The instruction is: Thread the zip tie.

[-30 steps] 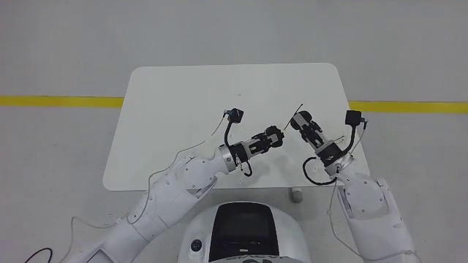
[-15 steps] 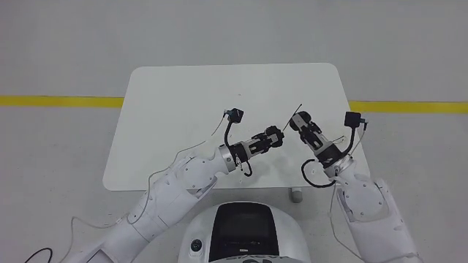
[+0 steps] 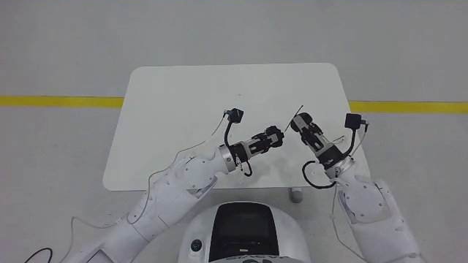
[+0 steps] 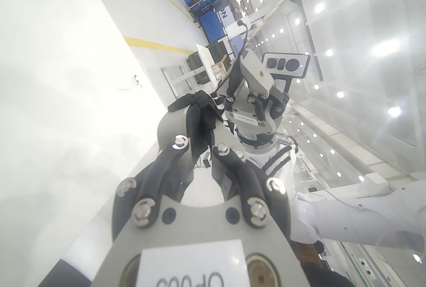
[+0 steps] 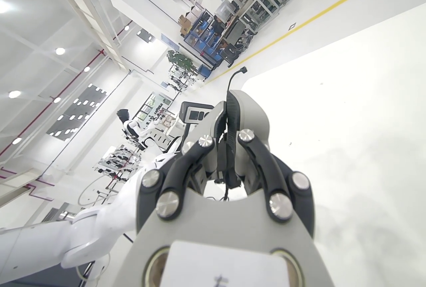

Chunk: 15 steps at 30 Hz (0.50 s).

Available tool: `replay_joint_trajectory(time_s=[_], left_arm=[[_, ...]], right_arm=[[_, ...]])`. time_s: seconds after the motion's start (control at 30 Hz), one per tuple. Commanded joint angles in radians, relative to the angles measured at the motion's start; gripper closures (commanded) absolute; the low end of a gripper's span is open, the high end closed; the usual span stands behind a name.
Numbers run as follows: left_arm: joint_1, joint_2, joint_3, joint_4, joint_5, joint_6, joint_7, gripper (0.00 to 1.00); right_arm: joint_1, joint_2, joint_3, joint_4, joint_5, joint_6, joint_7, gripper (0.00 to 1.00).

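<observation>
A thin black zip tie [image 5: 233, 77] sticks out past the fingertips of my right gripper [image 5: 229, 102], which is shut on its strap, and its small head curls at the free end. In the top view the right gripper [image 3: 295, 122] hangs over the table's right part with the zip tie [image 3: 299, 109] pointing away from me. My left gripper [image 3: 278, 131] sits just beside it, tips nearly facing it. In the left wrist view the left gripper [image 4: 198, 105] is shut with nothing seen between its black pads, and the right gripper [image 4: 251, 63] shows beyond.
The white table [image 3: 183, 102] lies under both arms, bare apart from a tiny dark scrap [image 4: 136, 82]. Its near right edge is close below the right arm. Yellow floor lines run behind and beside the table.
The right wrist has shifted very slightly. Both grippers keep their places and the zip tie stays held.
</observation>
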Motion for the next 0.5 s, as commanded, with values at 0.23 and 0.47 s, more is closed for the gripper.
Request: replay_joint_trajectory(time_s=[0.23,0.47], left_arm=[[0.0,0.0,0.0,0.0,0.0,0.0,0.0,1.0],[0.0,0.0,0.0,0.0,0.0,0.0,0.0,1.0]], right_arm=[[0.01,0.023,-0.022,0.011,0.006,0.0,-0.025,1.0],[0.012,0.041,-0.038,0.014,0.007,0.0,-0.041,1.0]])
